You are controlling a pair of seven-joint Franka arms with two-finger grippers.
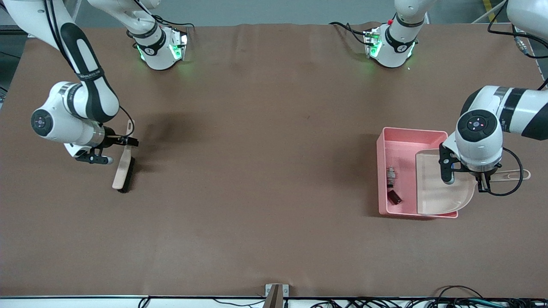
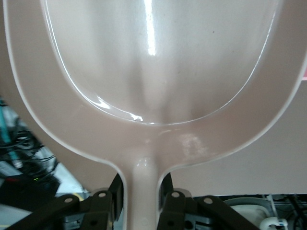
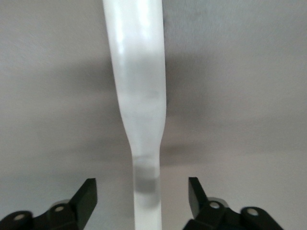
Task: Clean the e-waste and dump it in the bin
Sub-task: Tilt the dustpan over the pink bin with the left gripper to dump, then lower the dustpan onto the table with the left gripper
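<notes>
While the left gripper stays out of the account as a free hand, its fingers are pinched on the handle of the beige dustpan, which is tilted over the pink bin at the left arm's end of the table. Inside the bin lie the e-waste scraps: a white-grey component and, nearer the front camera, a small dark block. At the right arm's end, the right gripper stands with fingers spread apart on either side of the brush handle, not touching it; the brush rests on the brown table.
</notes>
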